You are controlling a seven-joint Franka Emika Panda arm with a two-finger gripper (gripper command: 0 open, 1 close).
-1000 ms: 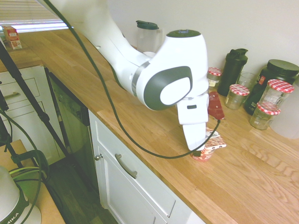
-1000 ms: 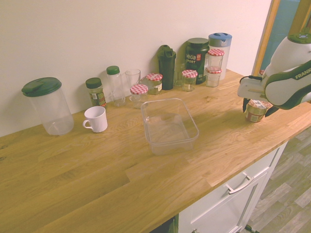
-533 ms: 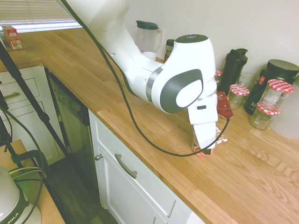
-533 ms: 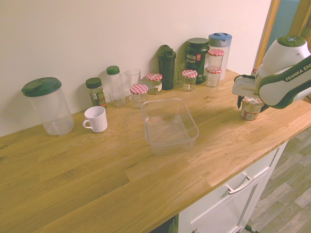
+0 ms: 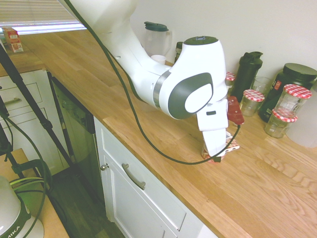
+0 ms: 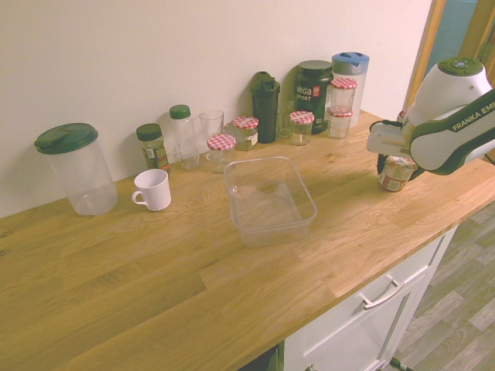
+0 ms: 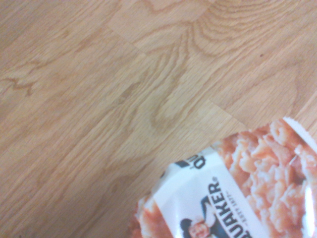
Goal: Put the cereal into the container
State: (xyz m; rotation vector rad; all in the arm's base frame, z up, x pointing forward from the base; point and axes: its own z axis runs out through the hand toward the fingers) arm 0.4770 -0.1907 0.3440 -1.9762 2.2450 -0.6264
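The hand [image 6: 396,171] is open around the cereal [image 6: 394,173], the little cup near the front edge of the wooden tabletop [image 6: 193,255], though whether it is lifted or resting cannot be told. The printed foil lid fills a corner of the wrist view. The container [image 6: 269,201] sits well away from the hand, out along the tabletop.

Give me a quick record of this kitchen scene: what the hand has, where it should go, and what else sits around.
hand: open around the cereal cup, at the counter's right end in the second exterior view
cereal cup: not yet gripped; lifted or resting, cannot tell
lid print: Quaker, seen in wrist view
container: clear tub, empty, mid-counter, apart from the cup
white mug: beside the tub
checked-lid jars: by the wall
wooden counter: beneath everything
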